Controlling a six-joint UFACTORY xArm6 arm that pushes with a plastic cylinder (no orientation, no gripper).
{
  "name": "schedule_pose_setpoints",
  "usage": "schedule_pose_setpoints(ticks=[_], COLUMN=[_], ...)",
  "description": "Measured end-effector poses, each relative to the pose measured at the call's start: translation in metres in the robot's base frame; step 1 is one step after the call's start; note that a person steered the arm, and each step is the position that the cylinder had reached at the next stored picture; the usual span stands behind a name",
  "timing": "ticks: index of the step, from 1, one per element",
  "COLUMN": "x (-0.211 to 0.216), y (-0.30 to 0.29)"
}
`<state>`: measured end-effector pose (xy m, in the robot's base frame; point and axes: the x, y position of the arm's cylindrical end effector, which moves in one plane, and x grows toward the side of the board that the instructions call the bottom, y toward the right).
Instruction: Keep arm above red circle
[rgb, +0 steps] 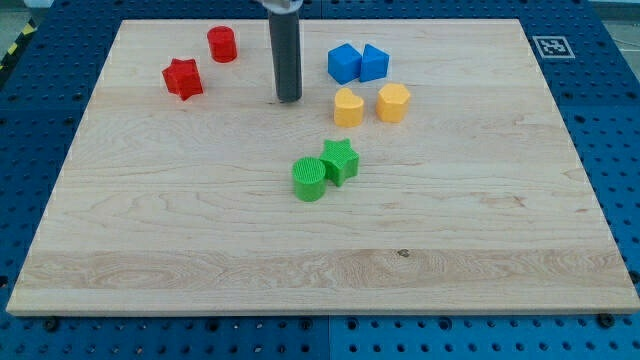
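Observation:
The red circle (222, 44) stands near the view's top, left of centre, on the wooden board (320, 250). A red star (183, 78) lies just below and left of it. My tip (289, 99) is the lower end of the dark rod, which comes down from the view's top. The tip rests on the board to the right of and below the red circle, clearly apart from it, and touches no block.
Two blue blocks (357, 63) sit side by side right of the rod. A yellow heart (348, 107) and a yellow hexagon (393, 102) lie below them. A green circle (309, 179) and a green star (340, 160) touch near the centre.

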<state>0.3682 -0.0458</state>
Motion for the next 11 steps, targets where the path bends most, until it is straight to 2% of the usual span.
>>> schedule_pose_setpoints(ticks=[1,3,4,5,6,8,11], x=[0.026,0.027,0.027,0.027,0.009,-0.053,-0.162], y=[0.017,0.073,0.072,0.034,0.01,-0.013,-0.11])
